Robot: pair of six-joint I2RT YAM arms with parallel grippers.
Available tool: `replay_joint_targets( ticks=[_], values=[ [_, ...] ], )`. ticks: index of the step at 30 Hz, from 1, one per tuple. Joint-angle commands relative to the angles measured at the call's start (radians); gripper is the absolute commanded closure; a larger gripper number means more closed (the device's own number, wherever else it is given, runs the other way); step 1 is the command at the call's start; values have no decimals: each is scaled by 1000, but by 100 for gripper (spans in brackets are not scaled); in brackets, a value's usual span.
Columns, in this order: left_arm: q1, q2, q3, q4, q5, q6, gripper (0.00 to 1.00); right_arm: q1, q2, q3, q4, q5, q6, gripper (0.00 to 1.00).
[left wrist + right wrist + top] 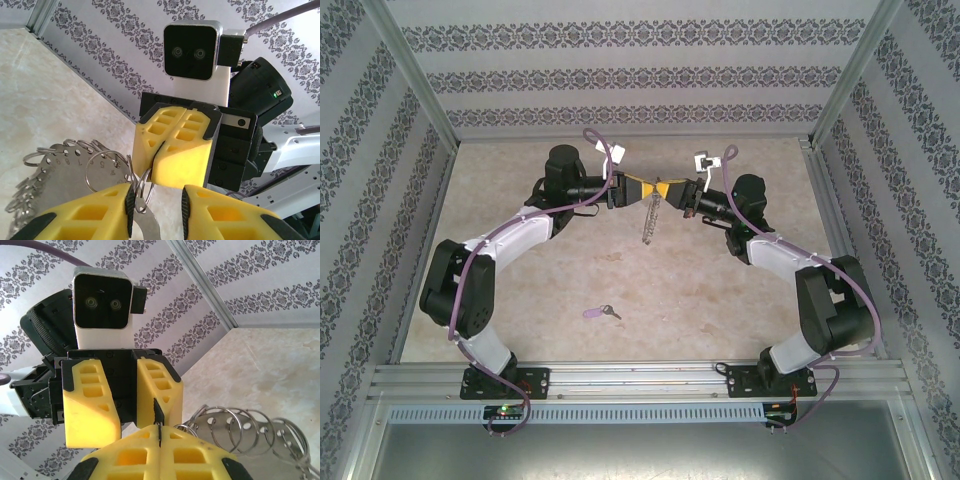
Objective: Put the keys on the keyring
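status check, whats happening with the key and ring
Right gripper shut on silvery metal keyring, held aloft. Left gripper open beside it. Small lilac-headed key lies on table, untouched. Nothing blocking.

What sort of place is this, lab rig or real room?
Probably a purpose-built robot test cell, not a real room: an aluminium extrusion frame boxes it in, patterned wallpaper panels form the walls, and the left arm and right arm are bolted at the near edge of a marble-look tabletop.

Probably a robot test cell: aluminium-profile frame (640, 378), wallpapered panel walls (620, 80), marbled tabletop (570, 280)
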Motion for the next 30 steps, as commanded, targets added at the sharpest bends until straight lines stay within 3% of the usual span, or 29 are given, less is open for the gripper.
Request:
replay_joint_targets(
  ticks=[1, 17, 30],
  values=[
    [5, 11, 29, 75, 34, -18, 68, 13, 11, 36, 72, -15, 7, 100],
    [1, 29, 19, 155, 62, -71, 81, 15, 27, 38, 75, -13, 12, 100],
    [0, 22, 5, 113, 70, -41, 82, 9, 22, 32, 78, -7, 16, 100]
  ],
)
